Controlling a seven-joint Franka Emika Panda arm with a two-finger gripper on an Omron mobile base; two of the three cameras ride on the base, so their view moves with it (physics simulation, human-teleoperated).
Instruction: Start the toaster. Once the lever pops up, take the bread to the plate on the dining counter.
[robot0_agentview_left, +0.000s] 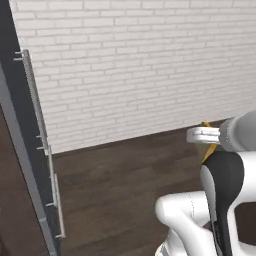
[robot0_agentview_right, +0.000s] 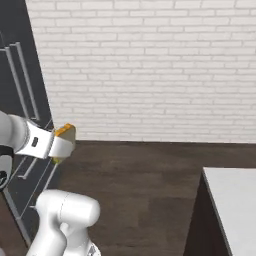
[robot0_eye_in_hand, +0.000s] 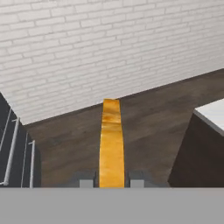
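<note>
The robot's two-finger gripper (robot0_eye_in_hand: 111, 178) is closed narrowly on a square slice of tan toast with a browned crust, the bread (robot0_eye_in_hand: 111, 144), held edge-on with its long axis running straight out from the fingertips. Ahead and to the right in the hand view lies a corner of the white-topped, dark wood-based dining counter (robot0_eye_in_hand: 213, 114), well apart across dark plank floor. Beyond stands a white brick wall (robot0_eye_in_hand: 96, 48). No readable labels or writing appear.

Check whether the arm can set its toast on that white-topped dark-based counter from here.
Probably not yet: the tan, brown-crusted toast slice sits clamped in the jaws, but only a corner of the counter shows, off to the side across bare floor.
</note>
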